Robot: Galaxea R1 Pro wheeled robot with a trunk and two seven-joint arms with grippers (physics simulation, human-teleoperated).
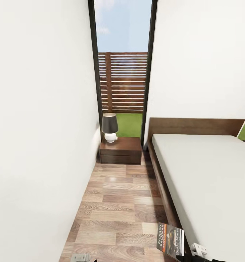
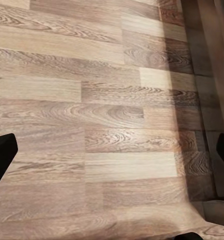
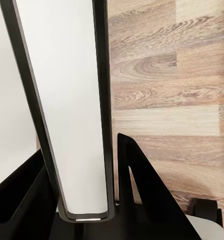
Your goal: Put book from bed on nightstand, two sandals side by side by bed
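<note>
Wood-plank floor [image 1: 115, 203], dark wooden nightstand [image 1: 121, 150], glossy paperback book [image 1: 170, 239].

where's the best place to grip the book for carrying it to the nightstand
Pinch it across its thickness near the spine, a finger flat on each cover, coming in from that side. The book is thin and flat, so the covers give broad faces. The right claw holds it about so, leaving the rest free to lay on the nightstand.
</note>
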